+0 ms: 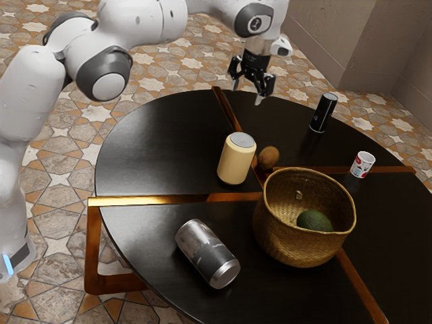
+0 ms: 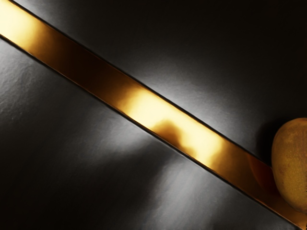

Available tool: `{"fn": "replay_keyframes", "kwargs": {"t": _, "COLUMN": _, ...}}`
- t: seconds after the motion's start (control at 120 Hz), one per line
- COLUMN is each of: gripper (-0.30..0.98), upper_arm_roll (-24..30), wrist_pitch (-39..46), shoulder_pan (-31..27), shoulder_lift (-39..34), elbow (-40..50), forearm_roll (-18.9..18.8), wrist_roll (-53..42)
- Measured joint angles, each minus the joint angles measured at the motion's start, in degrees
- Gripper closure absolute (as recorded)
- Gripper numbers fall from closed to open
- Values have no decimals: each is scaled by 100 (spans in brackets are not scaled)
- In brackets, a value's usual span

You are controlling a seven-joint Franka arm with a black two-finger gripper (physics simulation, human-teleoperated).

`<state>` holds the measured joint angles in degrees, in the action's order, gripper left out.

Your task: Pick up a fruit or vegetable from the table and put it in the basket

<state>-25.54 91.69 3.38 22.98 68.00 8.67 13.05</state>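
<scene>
Avocado, green and rounded, lies in your tan woven basket, so you're likely done; your black two-finger gripper is spread, empty; a brown oval fruit (kiwi, perhaps) sits outside.

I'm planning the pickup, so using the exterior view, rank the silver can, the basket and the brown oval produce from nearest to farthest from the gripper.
1. Brown oval produce, behind the basket's rim.
2. Basket, toward the exterior view's right.
3. Silver can, on its side, toward the exterior view's lower left.
</scene>
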Motion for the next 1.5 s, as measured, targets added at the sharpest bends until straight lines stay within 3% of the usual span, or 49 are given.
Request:
{"fn": "replay_keyframes", "kwargs": {"t": 0.25, "gripper": 0, "upper_arm_roll": -11, "wrist_pitch": 268, "shoulder_pan": -68, "shoulder_lift": 101, "elbow": 260, "forearm_roll": 248, "wrist_roll": -386}}
{"fn": "replay_keyframes", "kwargs": {"t": 0.8, "gripper": 0, "upper_arm_roll": -24, "wrist_pitch": 363, "shoulder_pan": 45, "shoulder_lift": 74, "elbow": 260, "forearm_roll": 241, "wrist_roll": -818}}
{"fn": "replay_keyframes", "kwargs": {"t": 1.067, "gripper": 0, "upper_arm_roll": -150, "wrist_pitch": 166, "shoulder_pan": -166, "shoulder_lift": 118, "elbow": 291, "forearm_roll": 205, "wrist_roll": -894}}
{"fn": "replay_keyframes", "kwargs": {"t": 1.242, "gripper": 0, "upper_arm_roll": -153, "wrist_pitch": 114, "shoulder_pan": -596, "shoulder_lift": 193, "elbow": 295, "forearm_roll": -142, "wrist_roll": -940}}
{"fn": "replay_keyframes", "kwargs": {"t": 1.5, "gripper": 0, "upper_arm_roll": -80, "wrist_pitch": 103, "shoulder_pan": -384, "shoulder_lift": 328, "elbow": 293, "forearm_roll": -767, "wrist_roll": -976}}
